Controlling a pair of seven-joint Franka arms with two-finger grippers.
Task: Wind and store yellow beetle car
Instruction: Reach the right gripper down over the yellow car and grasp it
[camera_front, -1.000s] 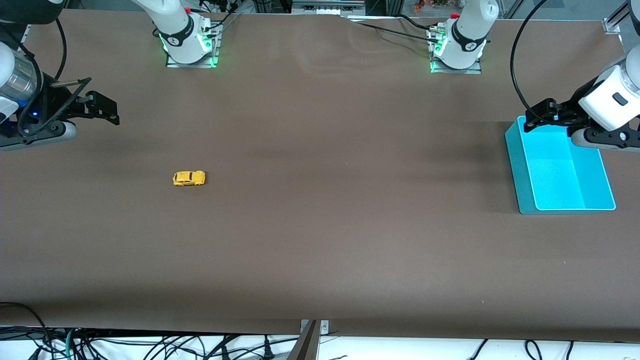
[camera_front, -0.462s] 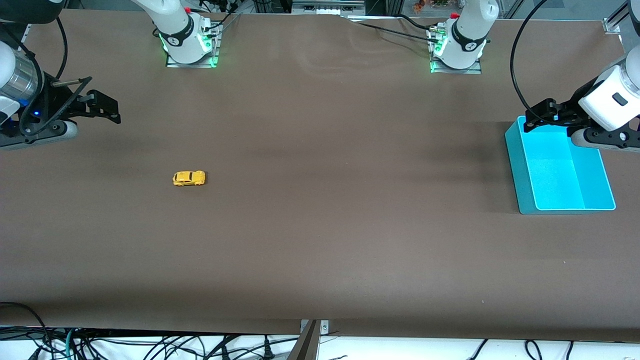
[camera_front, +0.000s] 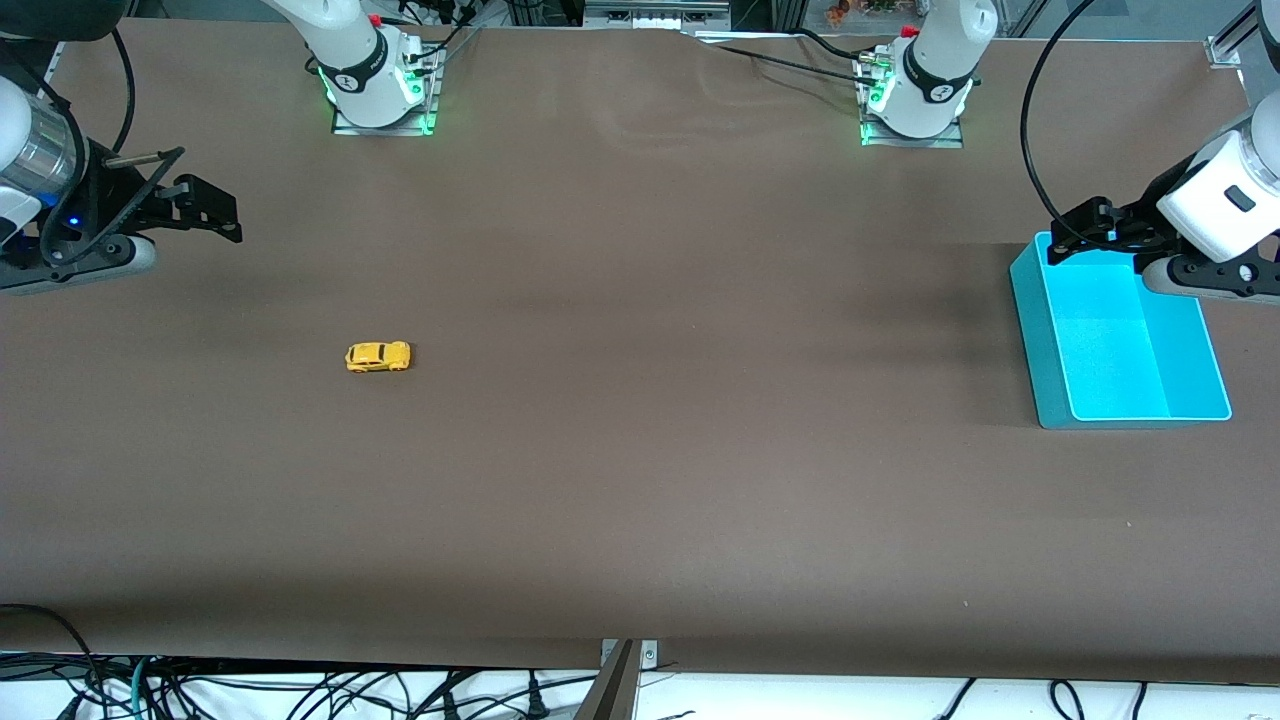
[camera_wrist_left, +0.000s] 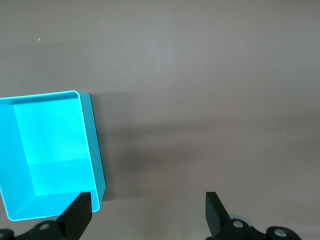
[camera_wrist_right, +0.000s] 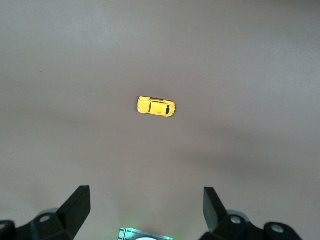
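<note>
Front view shows the car resting on its wheels on the bare brown table, toward the right arm's end and well apart from everything else. Its long axis runs along the table's length — from one arm's end toward the other.

The right gripper hangs above the table at that same end, over a patch farther from the front camera than the car, and is by far the closer of the two. In the right wrist view the car sits ahead of the spread fingers, roughly centred between them, nothing held. As I judge it, that arm should travel out over the car and come down on it; whether the wrist needs turning to close across the narrow body I cannot tell.

The left gripper waits over bare table just beside the bin, near the end of it farther from the front camera, jaws likewise parted and empty. The bin stands open and empty at the left arm's end — a long carry from the car.

The table is flat and matte, with ample free room round the car for a straight descent.
</note>
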